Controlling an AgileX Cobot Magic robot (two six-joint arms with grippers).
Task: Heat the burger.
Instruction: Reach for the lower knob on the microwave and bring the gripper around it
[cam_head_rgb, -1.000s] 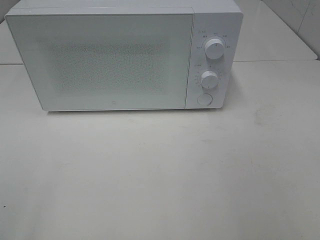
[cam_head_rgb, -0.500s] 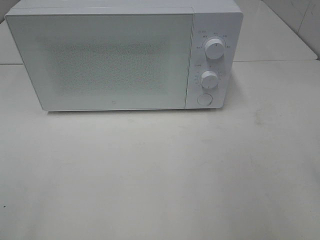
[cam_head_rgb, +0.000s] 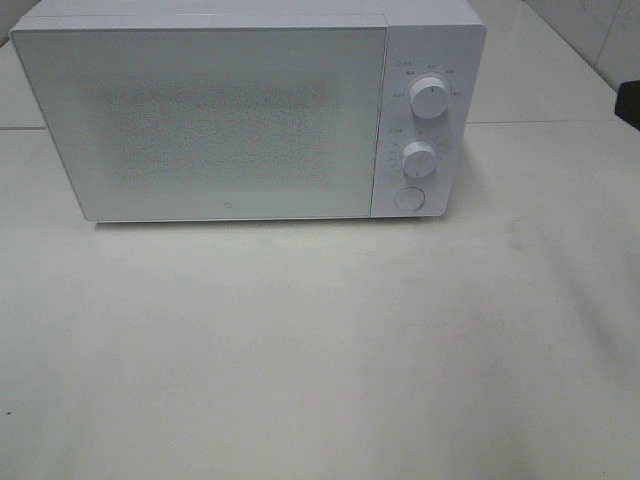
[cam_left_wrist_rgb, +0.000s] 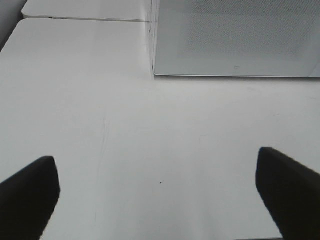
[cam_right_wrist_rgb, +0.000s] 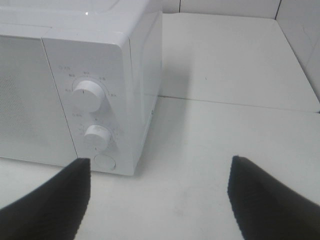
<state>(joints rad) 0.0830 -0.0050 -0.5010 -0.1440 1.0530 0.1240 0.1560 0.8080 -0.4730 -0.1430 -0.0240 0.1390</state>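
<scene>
The burger is not to be seen in any view. Whether it lies behind the shut door cannot be told, as the dotted screen is too pale to be seen through. The pale, smooth desk (cam_head_rgb: 320, 350) is taken up at the back by a white box-shaped microwave oven (cam_head_rgb: 430, 45), whose wide flat door (cam_left_wrist_rgb: 240, 35) is closed. Beside the door are set an upper round white dial (cam_head_rgb: 429, 97), a lower round white dial (cam_head_rgb: 419, 158) and, lowest, a small round white button (cam_head_rgb: 408, 198). The black left claw (cam_left_wrist_rgb: 155, 159) is held spread wide over bare desk before the door, clasping nothing. The black right claw (cam_right_wrist_rgb: 160, 161) is likewise apart and empty, near the panel. The step is judged to lie at the controls. One finger should be brought squarely onto the chosen control, so that the oven is not pushed back.
</scene>
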